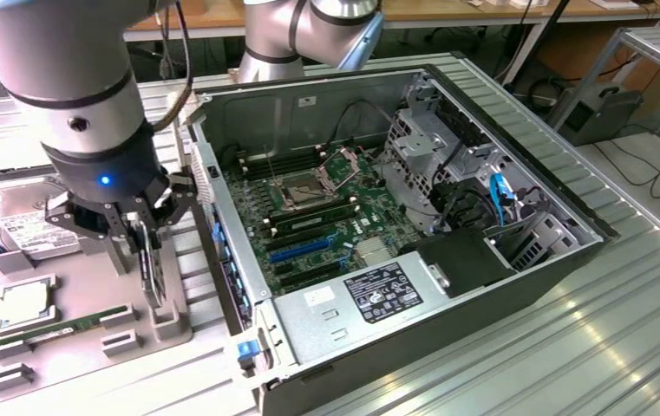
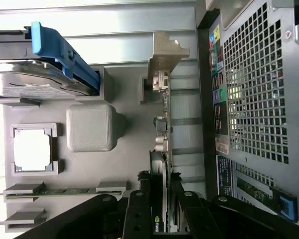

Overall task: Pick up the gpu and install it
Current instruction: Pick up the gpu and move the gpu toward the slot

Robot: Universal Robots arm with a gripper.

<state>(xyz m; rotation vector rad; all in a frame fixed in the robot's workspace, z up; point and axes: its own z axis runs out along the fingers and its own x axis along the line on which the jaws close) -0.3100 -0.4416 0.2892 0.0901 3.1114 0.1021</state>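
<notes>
The gpu is a thin dark card standing on edge between grey holder posts on the grey parts tray, just off the open computer case at the exterior view's left. My gripper hangs straight down over it, one finger pressed to each face of the card. In the wrist view the gpu runs edge-on away from the gripper, whose black fingers clamp its near end. The card's lower edge still sits level with the holder posts.
On the same tray lie a hard drive with a blue rail, a CPU in its recess and a green RAM stick. The case lies open with the motherboard and its blue slot exposed. Its perforated rear panel is close beside the gpu.
</notes>
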